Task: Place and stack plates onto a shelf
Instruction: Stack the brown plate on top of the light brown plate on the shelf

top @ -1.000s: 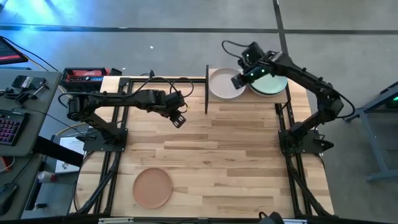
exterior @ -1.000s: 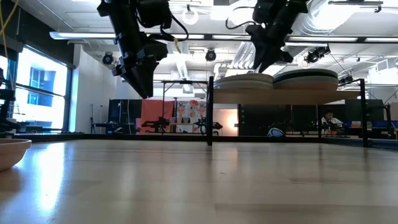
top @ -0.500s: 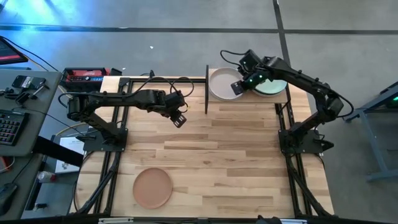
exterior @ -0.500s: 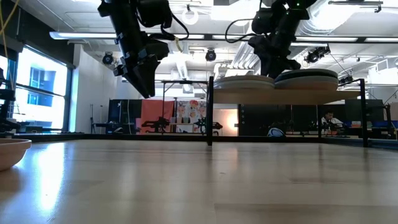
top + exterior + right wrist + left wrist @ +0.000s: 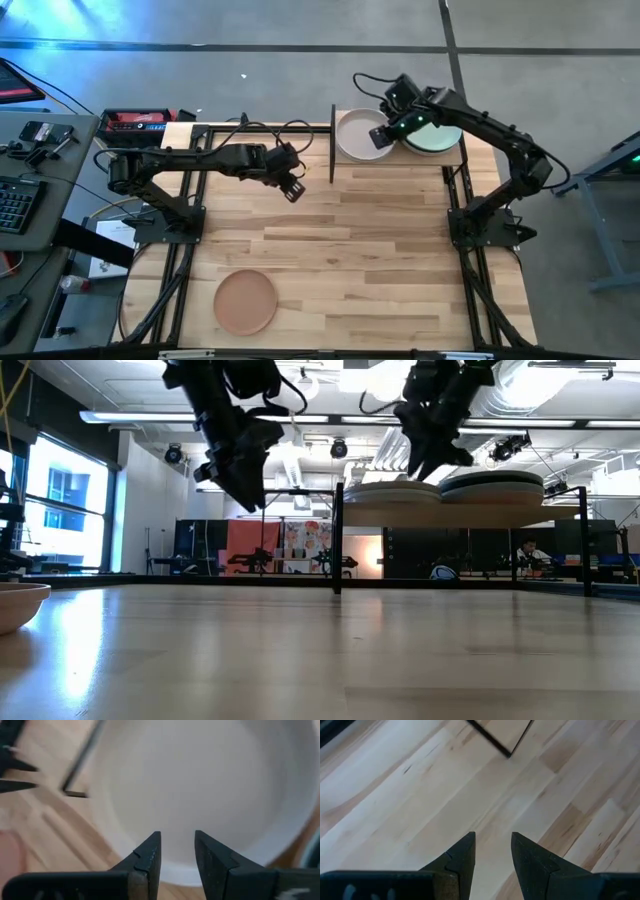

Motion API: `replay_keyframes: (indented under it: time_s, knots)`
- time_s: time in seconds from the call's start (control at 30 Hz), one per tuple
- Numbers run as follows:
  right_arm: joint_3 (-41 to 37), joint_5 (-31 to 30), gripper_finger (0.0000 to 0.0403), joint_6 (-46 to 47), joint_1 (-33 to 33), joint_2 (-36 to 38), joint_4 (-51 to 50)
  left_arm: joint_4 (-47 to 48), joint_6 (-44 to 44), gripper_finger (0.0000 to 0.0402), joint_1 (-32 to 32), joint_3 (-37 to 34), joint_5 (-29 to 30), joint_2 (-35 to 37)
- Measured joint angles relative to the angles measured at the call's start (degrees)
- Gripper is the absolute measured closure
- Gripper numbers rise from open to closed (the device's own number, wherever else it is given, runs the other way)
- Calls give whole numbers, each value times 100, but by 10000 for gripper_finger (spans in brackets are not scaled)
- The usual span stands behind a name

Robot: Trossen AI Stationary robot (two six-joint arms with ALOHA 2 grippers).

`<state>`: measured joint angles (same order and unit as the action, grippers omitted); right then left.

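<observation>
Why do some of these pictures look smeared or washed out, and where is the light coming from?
Right wrist view: the white plate and shelf post are soft and smeared. Low view: bright windows at the far left and ceiling lights throw a pale sheen on the tabletop, and the arms are dark against them. High view: evenly lit and sharp. Left wrist view: crisp wood grain.

No text, label, brand, number or sign could be read on anything in these views.
</observation>
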<state>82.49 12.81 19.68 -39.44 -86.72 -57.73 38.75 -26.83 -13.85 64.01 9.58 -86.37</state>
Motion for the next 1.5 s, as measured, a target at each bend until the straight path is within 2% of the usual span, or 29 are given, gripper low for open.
replay_keyframes:
  time_s: [0.17, 0.4, 0.6, 0.7, 0.87, 1.23, 1.4, 1.5]
  knots:
    - [319, 95, 307, 51, 349, 0, -56, -319, -31, 287, 0, 0, 0, 0]
    - [676, 78, 307, 458, 1116, 0, -240, -241, -598, 287, 4, 0, -63, 0]
    - [753, -209, 307, 1040, 1791, 0, -234, 402, -1155, 287, 156, 0, -1210, 0]
    - [753, -404, 307, 1347, 2095, -2, -242, 716, -1520, 287, 465, 0, -1380, 0]
    - [753, -714, 307, 1921, 2553, -2, -243, 901, -1940, 287, 1187, 0, -1333, 0]
    - [753, -1492, 307, 2885, 3569, -1, -241, 1128, -2011, 287, 2679, -10, -1220, 0]
    - [753, -1857, 307, 3297, 4015, -2, -241, 1266, -2125, 287, 3260, -441, -1219, 0]
    - [753, -2025, 307, 3464, 4234, -2, -241, 1428, -2482, 287, 3540, -794, -1233, -2]
